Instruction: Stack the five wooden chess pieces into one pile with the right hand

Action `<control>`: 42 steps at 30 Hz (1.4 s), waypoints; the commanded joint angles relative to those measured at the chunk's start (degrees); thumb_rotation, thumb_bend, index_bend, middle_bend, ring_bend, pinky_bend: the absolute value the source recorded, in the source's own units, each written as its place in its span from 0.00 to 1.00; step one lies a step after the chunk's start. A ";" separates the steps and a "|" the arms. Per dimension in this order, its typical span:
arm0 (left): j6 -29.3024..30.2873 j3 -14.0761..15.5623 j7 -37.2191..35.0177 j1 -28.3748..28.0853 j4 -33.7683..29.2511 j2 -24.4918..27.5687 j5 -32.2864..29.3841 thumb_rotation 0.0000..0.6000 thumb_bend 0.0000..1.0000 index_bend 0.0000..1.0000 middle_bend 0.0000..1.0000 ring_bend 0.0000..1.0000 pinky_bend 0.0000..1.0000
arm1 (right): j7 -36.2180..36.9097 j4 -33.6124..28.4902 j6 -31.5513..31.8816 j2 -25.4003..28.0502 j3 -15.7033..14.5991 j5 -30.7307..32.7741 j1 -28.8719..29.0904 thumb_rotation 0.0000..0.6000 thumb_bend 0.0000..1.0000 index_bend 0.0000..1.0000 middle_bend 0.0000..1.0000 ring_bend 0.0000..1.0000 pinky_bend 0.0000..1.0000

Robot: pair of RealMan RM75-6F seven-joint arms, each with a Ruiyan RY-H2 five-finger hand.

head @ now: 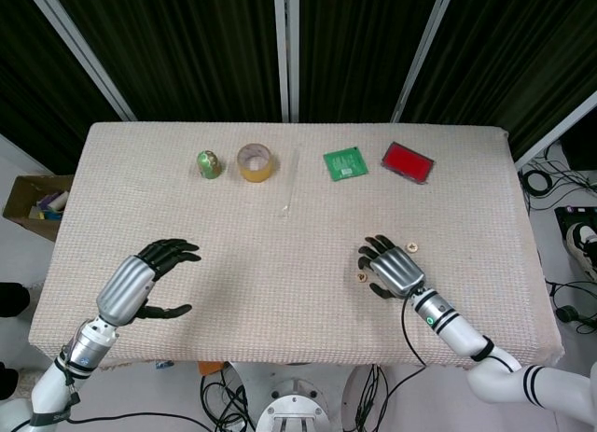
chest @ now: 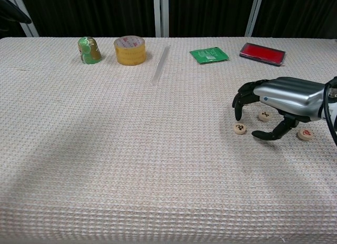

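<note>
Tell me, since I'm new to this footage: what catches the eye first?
The silver-and-black right hand hovers low, fingers curled over small wooden chess pieces near the table's right edge. Along the far edge sit a tape roll, a green packet and a red pad. The left hand hangs open at near left.

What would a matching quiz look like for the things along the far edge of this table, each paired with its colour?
Things:
1. tape roll
2. flat packet
3. flat case
4. thin rod

Colours:
A. red
B. clear
C. yellowish
D. green

Pairs: 1-C, 2-D, 3-A, 4-B
</note>
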 commanded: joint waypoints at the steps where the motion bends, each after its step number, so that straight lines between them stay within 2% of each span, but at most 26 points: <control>1: 0.09 0.02 -0.22 0.05 0.14 0.01 -0.10 1.00 0.00 0.28 0.21 0.17 0.23 | 0.25 0.56 -0.17 -0.45 0.07 -0.19 0.33 1.00 0.30 0.39 0.22 0.05 0.15; 8: 0.48 0.01 -1.07 0.28 0.79 -0.10 -0.48 1.00 0.00 0.28 0.21 0.17 0.23 | 0.30 2.22 -0.56 -2.15 0.05 -0.42 0.97 1.00 0.31 0.40 0.23 0.05 0.15; 17: 0.96 0.05 -1.87 0.51 1.52 -0.32 -0.60 1.00 0.00 0.28 0.21 0.17 0.23 | -0.33 2.84 0.20 -3.00 0.45 0.09 0.91 1.00 0.36 0.50 0.25 0.05 0.15; 24: 1.40 0.30 -2.07 0.82 1.71 -0.18 -0.37 1.00 0.00 0.28 0.21 0.17 0.23 | -0.47 -0.52 3.73 1.80 1.54 1.08 -0.83 1.00 0.37 0.51 0.25 0.05 0.15; 29: 1.23 0.39 -2.43 0.69 1.97 -0.72 -0.18 1.00 0.00 0.28 0.21 0.17 0.23 | -1.19 -1.11 2.71 4.48 1.68 3.98 -1.70 1.00 0.37 0.51 0.25 0.05 0.15; 42: 0.95 0.34 -2.01 0.50 1.60 -0.70 -0.31 1.00 0.00 0.28 0.21 0.17 0.23 | -0.67 3.55 -0.01 1.09 1.51 5.41 -1.05 1.00 0.37 0.51 0.24 0.05 0.15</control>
